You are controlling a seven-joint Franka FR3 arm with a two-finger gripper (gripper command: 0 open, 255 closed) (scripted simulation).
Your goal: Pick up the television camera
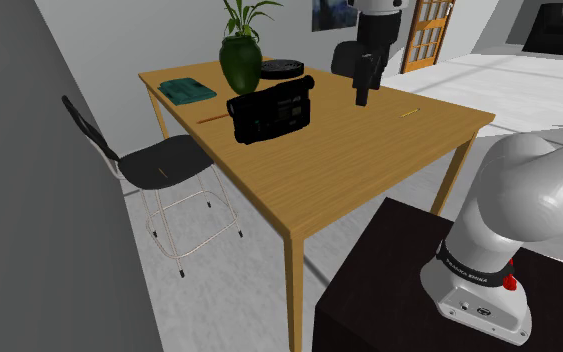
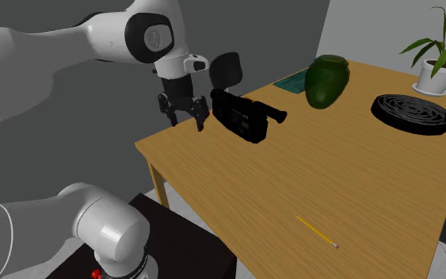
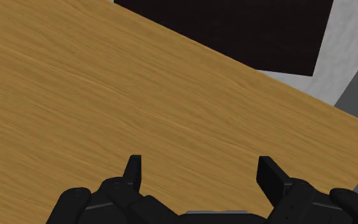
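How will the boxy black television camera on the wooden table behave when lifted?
The boxy black television camera looks rigid, so it probably won't flex. Its barrel sticks out one end, so an off-centre grasp may tilt it. It stands upright and could tip if the open gripper nudges it.

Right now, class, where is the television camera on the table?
In the shoulder view the black television camera stands on the wooden table right by the green vase, left of the open gripper.

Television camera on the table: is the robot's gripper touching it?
Apart. The shoulder view shows bare tabletop between the gripper and the television camera; the wrist view has wood between its open fingers.
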